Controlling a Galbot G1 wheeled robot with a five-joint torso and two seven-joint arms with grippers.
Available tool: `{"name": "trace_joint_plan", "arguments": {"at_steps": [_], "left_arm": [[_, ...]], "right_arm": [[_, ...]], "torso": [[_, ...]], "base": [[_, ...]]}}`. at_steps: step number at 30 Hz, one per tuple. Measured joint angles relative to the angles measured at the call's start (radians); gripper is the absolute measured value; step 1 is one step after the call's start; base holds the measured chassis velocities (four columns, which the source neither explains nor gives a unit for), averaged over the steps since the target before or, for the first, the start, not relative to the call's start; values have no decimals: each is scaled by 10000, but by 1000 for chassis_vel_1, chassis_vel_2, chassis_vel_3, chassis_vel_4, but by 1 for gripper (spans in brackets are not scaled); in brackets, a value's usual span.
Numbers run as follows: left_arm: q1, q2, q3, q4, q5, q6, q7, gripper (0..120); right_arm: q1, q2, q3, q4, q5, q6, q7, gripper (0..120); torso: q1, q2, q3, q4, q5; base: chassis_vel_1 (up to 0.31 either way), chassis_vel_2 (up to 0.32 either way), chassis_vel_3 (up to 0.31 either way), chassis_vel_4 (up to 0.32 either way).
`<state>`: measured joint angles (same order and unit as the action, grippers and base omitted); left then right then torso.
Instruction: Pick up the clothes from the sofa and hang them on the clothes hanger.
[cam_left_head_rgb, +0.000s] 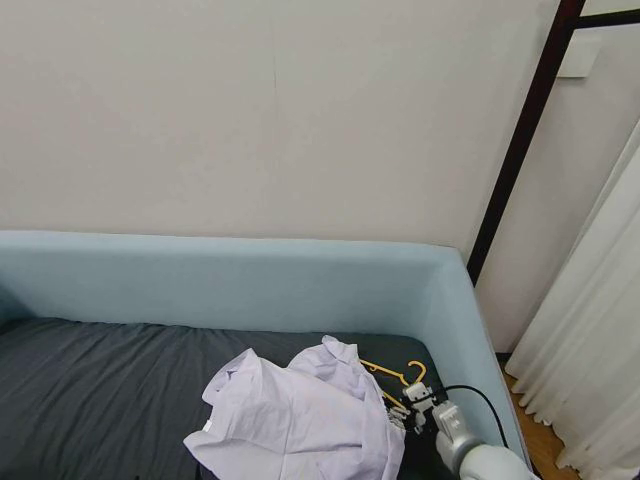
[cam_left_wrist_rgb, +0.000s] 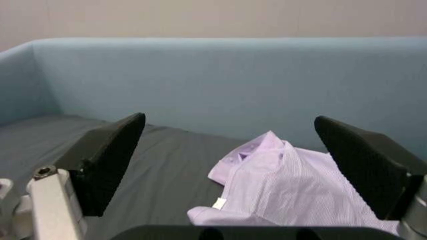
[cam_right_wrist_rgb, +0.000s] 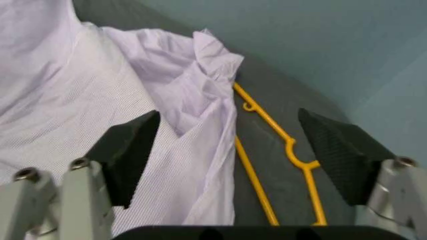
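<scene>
Looking down from my head camera, I see the shirt (cam_left_head_rgb: 295, 420), pale lilac and crumpled, lying on the dark grey seat of the light blue sofa (cam_left_head_rgb: 250, 285), toward its right end. A yellow hanger (cam_left_head_rgb: 392, 372) pokes out from under the shirt's right edge. My right gripper (cam_left_head_rgb: 416, 405) sits low just beside the hanger and the shirt's edge, with my right arm coming in from the bottom right corner. A white curtain (cam_left_head_rgb: 590, 360) hangs beyond the sofa's right end, next to a dark post (cam_left_head_rgb: 520, 140).

From my left wrist, my left gripper (cam_left_wrist_rgb: 228, 119) has its fingers spread wide with nothing between them, and it faces the sofa's backrest. The shirt lies ahead of it on the seat, collar up, clear of both fingers.

From my right wrist, my right gripper's fingers stand wide apart and hold nothing. Beyond them lies the shirt's finely striped cloth. The hanger rests on the seat just beside it, partly tucked under the fabric, and its yellow bars fall between the two fingers. Whether the fingers touch the seat I cannot tell.
</scene>
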<state>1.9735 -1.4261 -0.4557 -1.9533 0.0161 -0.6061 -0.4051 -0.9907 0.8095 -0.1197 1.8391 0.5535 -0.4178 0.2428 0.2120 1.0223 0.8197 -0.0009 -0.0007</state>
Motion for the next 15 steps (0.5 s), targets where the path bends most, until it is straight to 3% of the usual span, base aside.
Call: {"name": "trace_joint_plan", "arguments": {"at_steps": [2,4,5,10,15], "left_arm": [[119,52,-34,69,138,-116,-4,100],[202,123,-88,102,163,-171,2,100],[202,123,-88,102,163,-171,2,100],[290,136,-123,150,200,-198,51,100],[410,92,-146,151,243,-227,63,100]], "right_arm": [[1319,321,-960,-980,394,-60,-236,96],[2683,740,-1843,-1936,531,-80,-530,99],[2683,740,-1843,-1936,531,-80,-530,99],[4387,2275,-3056,-4560,-95,188,-1002,100],[5165,3242,-3702,-6481,-1139,625,-1469,100]], "torso": [[0,0,0,-9,-2],[0,0,0,-2,-5],[0,0,0,-2,-5],[1,-1,1,-5,-4],[1,-1,1,-2,-4]], "base": [[0,0,0,0],[0,0,0,0],[0,0,0,0],[0,0,0,0],[0,0,0,0]]}}
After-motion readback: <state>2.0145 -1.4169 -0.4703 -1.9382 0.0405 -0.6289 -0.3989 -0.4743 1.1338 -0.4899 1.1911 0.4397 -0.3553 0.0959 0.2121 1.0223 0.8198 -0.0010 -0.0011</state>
